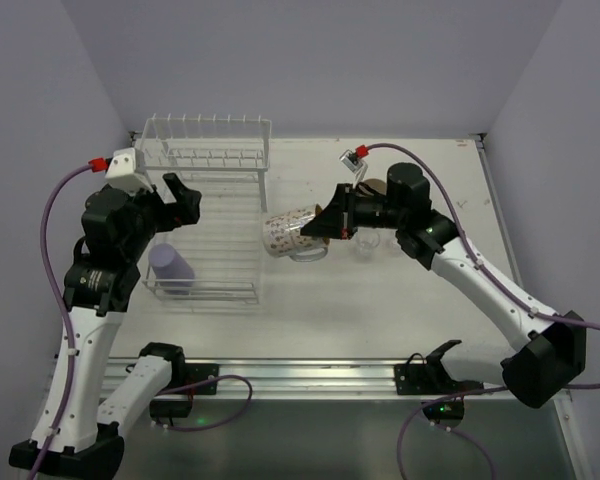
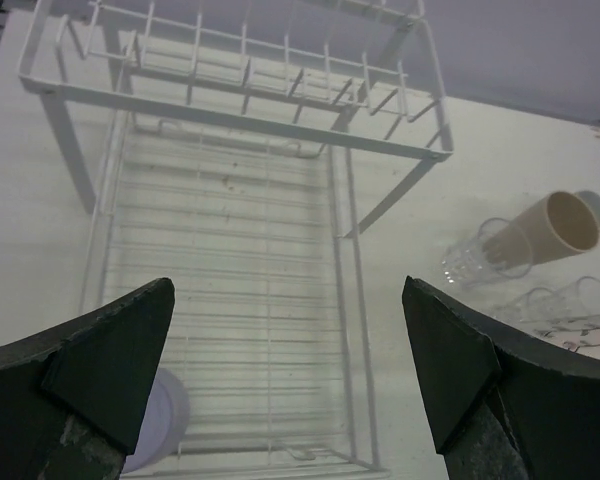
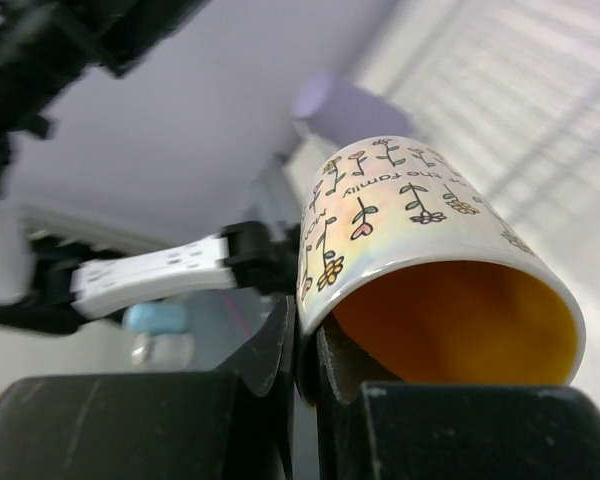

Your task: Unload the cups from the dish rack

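Carrying the flowered mug off the rack — right jaws clamp its rim, left jaws gape; next, it needs standing upright on the tabletop.

You have a pale, off-white tabletop filling the middle of the top view. Three plain lavender-grey walls box it in: the back wall, the left wall and the right wall, each meeting the tabletop at its edge. Along the near edge you'll see a silver metal rail running left to right, with a darker grey surface below it. In the right wrist view, a small light-blue shape sits low in the blurred background; you can't tell what it is.
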Tool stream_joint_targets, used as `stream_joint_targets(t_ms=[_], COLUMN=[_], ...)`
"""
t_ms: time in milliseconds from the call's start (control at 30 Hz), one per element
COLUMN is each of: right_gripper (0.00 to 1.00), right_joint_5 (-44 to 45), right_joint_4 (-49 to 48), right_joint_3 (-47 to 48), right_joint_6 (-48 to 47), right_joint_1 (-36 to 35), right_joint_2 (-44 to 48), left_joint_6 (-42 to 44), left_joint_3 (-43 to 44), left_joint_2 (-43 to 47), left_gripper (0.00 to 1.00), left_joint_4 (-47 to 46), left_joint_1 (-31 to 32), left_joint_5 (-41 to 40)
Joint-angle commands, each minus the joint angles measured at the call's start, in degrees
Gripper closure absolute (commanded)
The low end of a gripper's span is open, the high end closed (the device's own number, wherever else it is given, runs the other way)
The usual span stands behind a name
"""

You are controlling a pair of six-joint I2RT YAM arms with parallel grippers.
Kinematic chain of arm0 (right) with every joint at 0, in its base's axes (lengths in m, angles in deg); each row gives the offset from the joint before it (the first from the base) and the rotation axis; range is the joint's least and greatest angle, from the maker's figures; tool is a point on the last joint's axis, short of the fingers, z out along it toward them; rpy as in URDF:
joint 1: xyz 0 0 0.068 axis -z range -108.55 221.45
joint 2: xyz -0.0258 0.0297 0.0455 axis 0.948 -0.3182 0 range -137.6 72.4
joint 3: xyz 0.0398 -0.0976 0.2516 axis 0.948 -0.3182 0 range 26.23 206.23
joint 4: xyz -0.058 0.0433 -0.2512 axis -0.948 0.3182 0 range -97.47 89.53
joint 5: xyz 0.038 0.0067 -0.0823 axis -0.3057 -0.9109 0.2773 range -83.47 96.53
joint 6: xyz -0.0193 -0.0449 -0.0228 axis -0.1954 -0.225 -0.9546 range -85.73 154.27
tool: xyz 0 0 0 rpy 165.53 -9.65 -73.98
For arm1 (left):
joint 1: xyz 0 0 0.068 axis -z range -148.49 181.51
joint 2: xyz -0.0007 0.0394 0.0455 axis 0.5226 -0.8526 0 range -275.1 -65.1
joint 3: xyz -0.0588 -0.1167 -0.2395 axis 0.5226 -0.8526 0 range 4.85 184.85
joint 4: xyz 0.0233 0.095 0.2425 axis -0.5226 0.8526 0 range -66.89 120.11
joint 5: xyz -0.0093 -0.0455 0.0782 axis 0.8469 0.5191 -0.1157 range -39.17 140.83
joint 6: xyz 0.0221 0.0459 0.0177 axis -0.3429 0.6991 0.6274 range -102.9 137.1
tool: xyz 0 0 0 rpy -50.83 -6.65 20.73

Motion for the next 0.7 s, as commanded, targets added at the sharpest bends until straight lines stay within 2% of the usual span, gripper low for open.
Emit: stream_joint_targets(t_ms=[0, 200, 300, 433, 667], right_gripper=[1.0, 1.0, 1.0, 1.0, 1.0], right_joint_5=[20.4, 40.2, 46.6, 52.2, 60.1], right_joint_4=[29.1, 40.4, 44.4, 46.8, 48.9], right_joint_3=[5.9, 5.2, 5.1, 4.1, 3.1], right_joint_6=[-18.7, -22.2, -23.0, -23.8, -24.3], right_joint_1=[-0.3, -0.9, -1.0, -1.1, -2.3], right_joint_2=[3.3, 6.2, 6.2, 5.1, 0.1], left_joint_6=[2.1, 1.6, 1.6, 1.6, 0.8], left_joint_3=[1.8, -0.3, 0.7, 2.0, -0.1], left_joint_2=[-1.9, -1.4, -2.0, -5.4, -5.7], left_gripper=[0.0, 0.0, 0.0, 0.0, 0.0], left_joint_4=[6.3, 7.0, 9.2, 13.8, 14.7], left_joint_1=[-0.3, -0.3, -0.3, -0.3, -0.3], left_joint_5=[-9.3, -12.3, -15.9, -19.2, -20.8])
